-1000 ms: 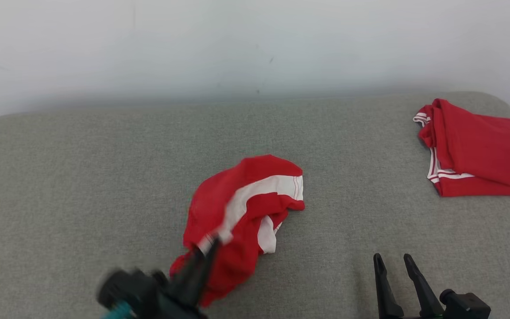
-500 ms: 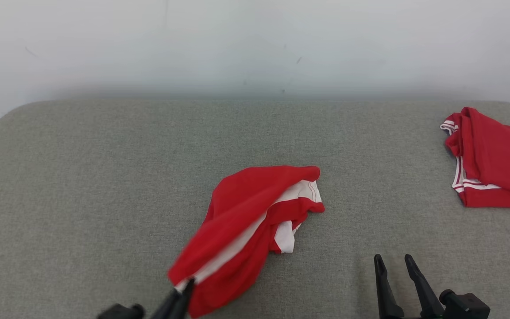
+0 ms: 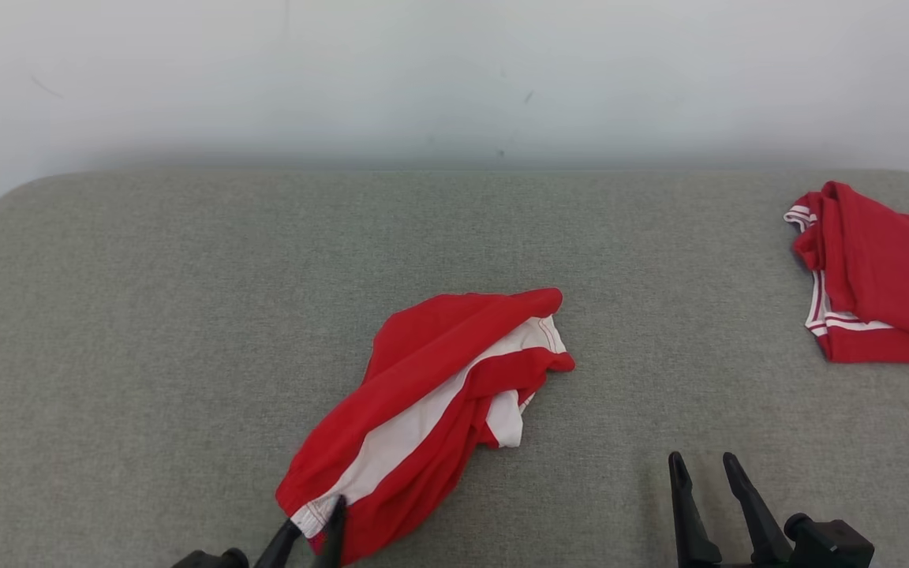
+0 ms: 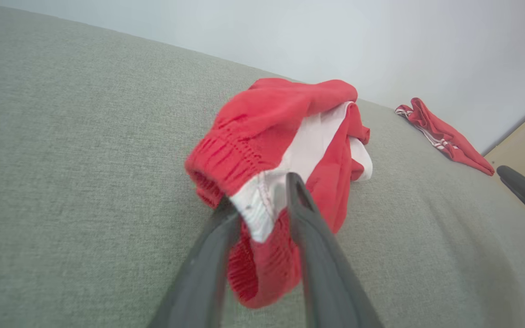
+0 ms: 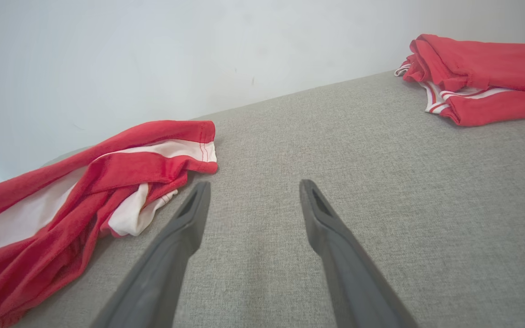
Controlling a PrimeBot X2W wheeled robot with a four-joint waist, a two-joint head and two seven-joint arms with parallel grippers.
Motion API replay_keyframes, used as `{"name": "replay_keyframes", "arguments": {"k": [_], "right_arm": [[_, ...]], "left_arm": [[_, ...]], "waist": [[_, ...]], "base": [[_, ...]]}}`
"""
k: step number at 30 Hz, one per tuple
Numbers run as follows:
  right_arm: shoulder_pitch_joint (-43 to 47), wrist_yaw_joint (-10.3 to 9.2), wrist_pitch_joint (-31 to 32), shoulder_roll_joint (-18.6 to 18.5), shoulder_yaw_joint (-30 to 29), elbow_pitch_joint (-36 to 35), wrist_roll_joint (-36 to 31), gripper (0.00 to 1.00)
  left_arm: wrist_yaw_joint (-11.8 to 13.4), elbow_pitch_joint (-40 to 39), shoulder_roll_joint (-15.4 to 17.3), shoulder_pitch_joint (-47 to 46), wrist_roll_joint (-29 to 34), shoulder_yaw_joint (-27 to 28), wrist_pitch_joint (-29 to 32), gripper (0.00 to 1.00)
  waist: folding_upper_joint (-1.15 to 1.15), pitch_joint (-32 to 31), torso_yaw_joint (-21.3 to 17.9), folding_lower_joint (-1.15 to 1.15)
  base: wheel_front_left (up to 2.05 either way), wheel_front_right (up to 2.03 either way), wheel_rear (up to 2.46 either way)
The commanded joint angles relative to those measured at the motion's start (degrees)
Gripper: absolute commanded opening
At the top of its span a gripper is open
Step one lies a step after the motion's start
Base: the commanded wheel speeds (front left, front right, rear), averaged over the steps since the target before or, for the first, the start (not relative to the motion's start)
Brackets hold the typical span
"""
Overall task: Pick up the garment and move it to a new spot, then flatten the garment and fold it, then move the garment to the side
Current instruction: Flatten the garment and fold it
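head view shows you the garment (image 3: 423, 394), red with a broad white stripe, lying crumpled near the middle of the grey surface (image 3: 147, 315), somewhat toward the near edge. it runs on a slant: the far end points up and to the right, and the near end, with its gathered elastic band, comes down toward the lower left. that near end sits right at the left gripper (image 3: 316, 521).

in the left wrist view you see this gripper's two dark fingers (image 4: 317, 255) standing about half open. the white end of the band lies in the gap between them, and the red gathered edge bulges out on both sides. beyond the fingers the rest of the cloth is heaped on the surface.

your right gripper (image 3: 701, 459) is at the lower right, spread wide and holding nothing. its fingers point away over bare grey fabric. in the right wrist view the garment lies just to the left of the left finger, near it but not touching.

a second piece, the folded red garment (image 3: 880, 276) with thin white stripes, lies at the far right edge of the surface, well apart from both grippers. behind it all stands a plain pale wall (image 3: 423, 79).
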Motion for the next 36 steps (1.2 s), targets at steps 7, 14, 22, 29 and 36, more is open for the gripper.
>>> {"name": "replay_keyframes", "arguments": {"k": [7, 14, 22, 29, 36], "right_arm": [[-0.26, 0.05, -0.06, 0.00, -0.24, -0.28, -0.27, 1.00], [0.33, 0.05, -0.06, 0.03, -0.52, -0.60, -0.35, 1.00], [-0.05, 0.05, -0.06, 0.01, -0.52, -0.08, -0.69, 1.00], [-2.24, 0.05, -0.06, 0.03, 0.26, 2.80, -1.82, 1.00], [-11.07, 0.05, -0.06, -2.50, 1.80, 10.01, -3.11, 1.00]], "left_arm": [[0.11, 0.10, -4.88, 3.65, 4.55, 5.97, -0.08, 1.00], [0.11, -7.69, -8.80, 7.94, 12.88, 15.95, -0.08, 1.00], [0.29, -13.97, -10.17, 8.71, 24.03, 22.67, -0.08, 1.00], [0.31, -13.84, -10.43, 8.57, 25.03, 24.82, -0.08, 1.00], [0.52, -12.95, -10.47, 6.61, 23.93, 23.62, -0.08, 1.00]], "waist": [[0.00, -0.35, 1.65, 0.00], [0.00, -0.53, 2.73, 0.00], [0.00, -1.24, 3.38, 0.00], [0.00, -1.46, 3.94, 0.00], [0.00, 0.62, 6.15, 0.00]], "base": [[0.00, 0.00, 0.00], [0.00, 0.00, 0.00], [0.00, 0.00, 0.00], [0.00, 0.00, 0.00], [0.00, 0.00, 0.00]]}}
